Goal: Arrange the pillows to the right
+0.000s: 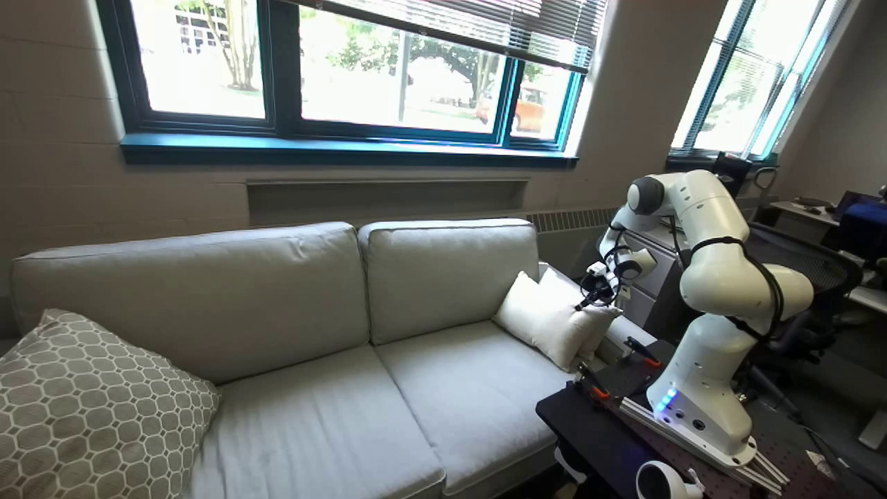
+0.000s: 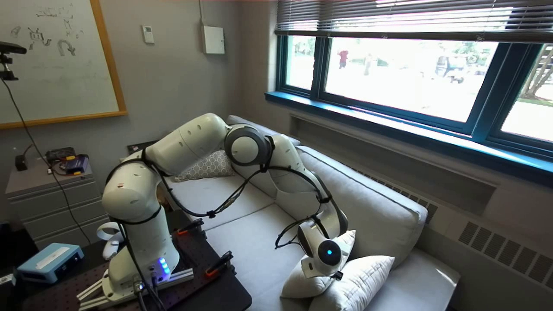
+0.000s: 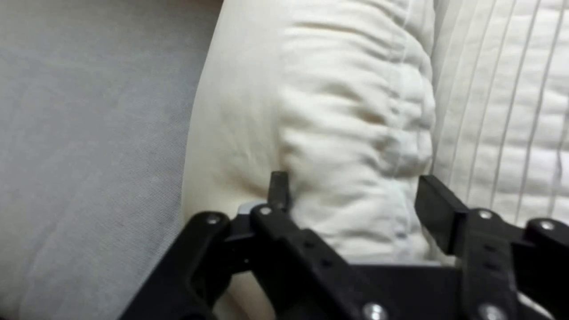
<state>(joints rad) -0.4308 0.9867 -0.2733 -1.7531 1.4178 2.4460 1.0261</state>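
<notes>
Two cream-white pillows stand together at the sofa end near the robot. The nearer plain pillow (image 1: pixel 537 322) leans in front of the second in an exterior view and also shows in an exterior view (image 2: pixel 302 278). The quilted-faced second pillow (image 2: pixel 360 280) stands beside it and is mostly hidden in the opposite view. In the wrist view my gripper (image 3: pixel 353 182) is open, its fingers wide apart over the plain pillow's wrinkled seam edge (image 3: pixel 346 111). The quilted pillow (image 3: pixel 502 89) lies just beyond the right finger. The gripper (image 1: pixel 587 299) is low at the pillows' top.
The grey patterned pillow (image 1: pixel 104 409) sits at the sofa's far end. The light grey sofa (image 1: pixel 291 416) has a tall backrest (image 1: pixel 450 277) behind the pillows. The robot's dark table (image 1: pixel 589 423), with clamps on its edge, stands against the sofa front.
</notes>
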